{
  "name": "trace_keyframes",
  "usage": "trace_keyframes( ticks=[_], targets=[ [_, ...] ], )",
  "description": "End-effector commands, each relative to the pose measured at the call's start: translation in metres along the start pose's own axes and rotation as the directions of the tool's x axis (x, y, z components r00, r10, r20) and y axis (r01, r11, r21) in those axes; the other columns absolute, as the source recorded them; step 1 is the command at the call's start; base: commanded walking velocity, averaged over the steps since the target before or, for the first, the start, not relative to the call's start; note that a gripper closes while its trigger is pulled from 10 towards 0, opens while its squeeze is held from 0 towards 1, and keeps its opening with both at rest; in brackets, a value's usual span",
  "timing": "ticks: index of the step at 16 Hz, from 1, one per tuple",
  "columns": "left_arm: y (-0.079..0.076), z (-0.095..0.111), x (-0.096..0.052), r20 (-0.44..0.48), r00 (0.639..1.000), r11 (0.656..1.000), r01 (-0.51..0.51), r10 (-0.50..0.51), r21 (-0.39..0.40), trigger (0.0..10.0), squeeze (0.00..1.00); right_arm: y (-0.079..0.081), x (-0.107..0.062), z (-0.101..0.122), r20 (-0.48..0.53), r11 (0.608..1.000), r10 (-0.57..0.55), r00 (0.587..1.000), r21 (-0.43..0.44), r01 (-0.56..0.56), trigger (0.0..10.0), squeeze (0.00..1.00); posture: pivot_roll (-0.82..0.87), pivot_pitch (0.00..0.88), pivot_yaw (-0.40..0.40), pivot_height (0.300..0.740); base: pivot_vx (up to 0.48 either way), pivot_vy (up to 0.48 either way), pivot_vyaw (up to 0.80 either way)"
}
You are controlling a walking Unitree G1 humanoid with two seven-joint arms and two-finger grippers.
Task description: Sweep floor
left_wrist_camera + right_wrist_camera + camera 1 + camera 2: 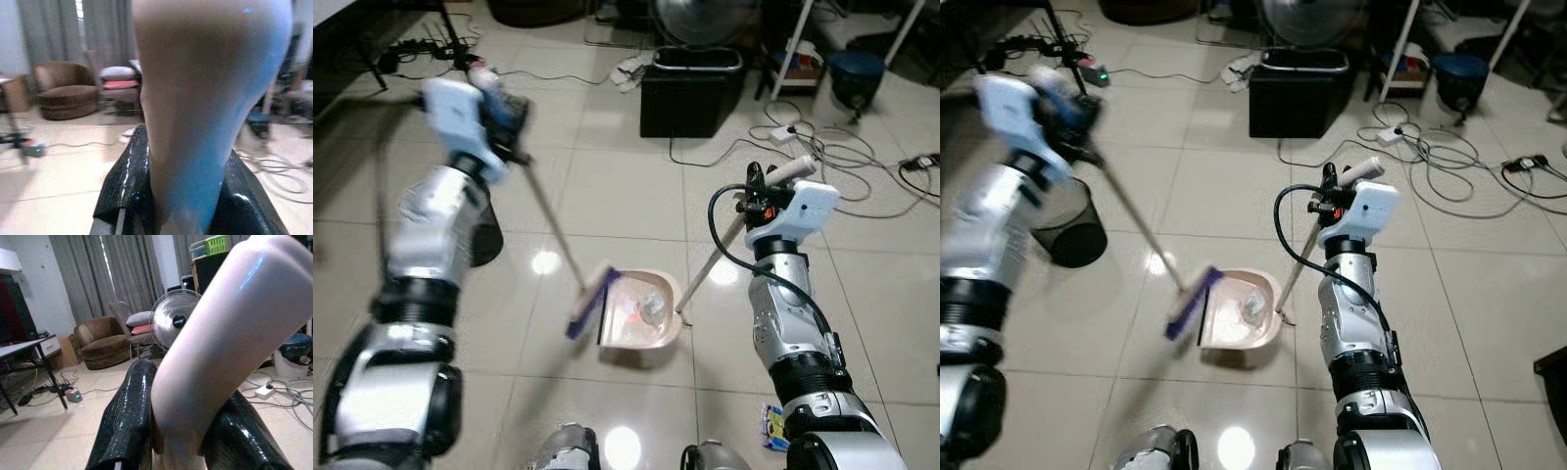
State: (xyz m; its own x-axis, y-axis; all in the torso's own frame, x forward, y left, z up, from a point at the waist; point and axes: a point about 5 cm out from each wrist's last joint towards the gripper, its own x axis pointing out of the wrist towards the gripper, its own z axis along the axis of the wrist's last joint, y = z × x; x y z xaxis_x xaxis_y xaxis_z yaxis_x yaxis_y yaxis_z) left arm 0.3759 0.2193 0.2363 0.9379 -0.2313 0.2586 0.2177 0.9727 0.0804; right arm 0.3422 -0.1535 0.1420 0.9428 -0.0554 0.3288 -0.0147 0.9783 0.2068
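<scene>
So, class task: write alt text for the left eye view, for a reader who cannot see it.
On a tiled floor, the left gripper holds a broom whose head meets a pink dustpan holding scraps. The right gripper holds the dustpan's handle. A black bin stands behind, with cables nearby.

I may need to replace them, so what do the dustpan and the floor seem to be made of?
Dustpan: probably moulded plastic, pale pink, with a smooth, slightly shiny surface and rounded walls. Its handle, shut in the right pincer, shows the same glossy cream sheen.
Floor: likely glazed ceramic tile, pale beige; grout lines form a grid and lamp glare reflects off it.
</scene>
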Motion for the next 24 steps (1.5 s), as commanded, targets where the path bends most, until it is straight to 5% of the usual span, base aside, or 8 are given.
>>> trace_keyframes(
  ticks=[1, 4, 6, 9, 14, 24],
  targets=[
    [0.010, 0.013, 0.002, 0.032, 0.999, 0.996, -0.044, 0.041, 0.074, 10.0, 0.00, -0.005, 0.001, 0.007, 0.027, 1.000, -0.016, 0.999, 0.019, 0.016, 10.0, 0.00, -0.03, 0.000, 0.050, 0.740, 0.000, 0.000, 0.00],
    [0.031, -0.014, -0.015, -0.072, 0.981, 0.972, -0.167, 0.181, 0.164, 10.0, 0.00, -0.011, 0.003, 0.021, 0.030, 0.997, -0.049, 0.998, 0.068, 0.046, 10.0, 0.00, -0.04, 0.000, 0.084, 0.740, 0.000, 0.000, 0.00],
    [0.027, -0.041, -0.034, -0.134, 0.964, 0.969, -0.212, 0.229, 0.126, 10.0, 0.00, -0.011, 0.010, 0.037, 0.040, 0.998, -0.037, 0.999, 0.058, 0.035, 10.0, 0.00, -0.07, 0.000, 0.099, 0.740, 0.000, 0.000, 0.00],
    [0.005, -0.060, -0.053, -0.092, 0.959, 0.957, -0.253, 0.267, 0.139, 10.0, 0.00, -0.001, 0.017, 0.067, 0.057, 0.996, 0.023, 0.998, 0.080, -0.028, 10.0, 0.00, -0.08, 0.000, 0.087, 0.740, 0.000, 0.000, 0.00],
    [-0.038, -0.071, -0.081, -0.090, 0.966, 0.967, -0.233, 0.243, 0.103, 10.0, 0.00, 0.012, 0.019, 0.090, 0.048, 0.995, 0.075, 0.996, 0.067, -0.078, 10.0, 0.00, -0.05, 0.004, 0.048, 0.740, 0.000, 0.000, 0.28],
    [-0.051, -0.069, -0.096, -0.114, 0.957, 0.952, -0.243, 0.266, 0.184, 10.0, 0.00, 0.026, 0.022, 0.094, 0.007, 0.987, 0.084, 0.996, 0.139, -0.084, 10.0, 0.00, -0.03, 0.021, 0.027, 0.740, 0.236, 0.000, 0.80]
  ],
)
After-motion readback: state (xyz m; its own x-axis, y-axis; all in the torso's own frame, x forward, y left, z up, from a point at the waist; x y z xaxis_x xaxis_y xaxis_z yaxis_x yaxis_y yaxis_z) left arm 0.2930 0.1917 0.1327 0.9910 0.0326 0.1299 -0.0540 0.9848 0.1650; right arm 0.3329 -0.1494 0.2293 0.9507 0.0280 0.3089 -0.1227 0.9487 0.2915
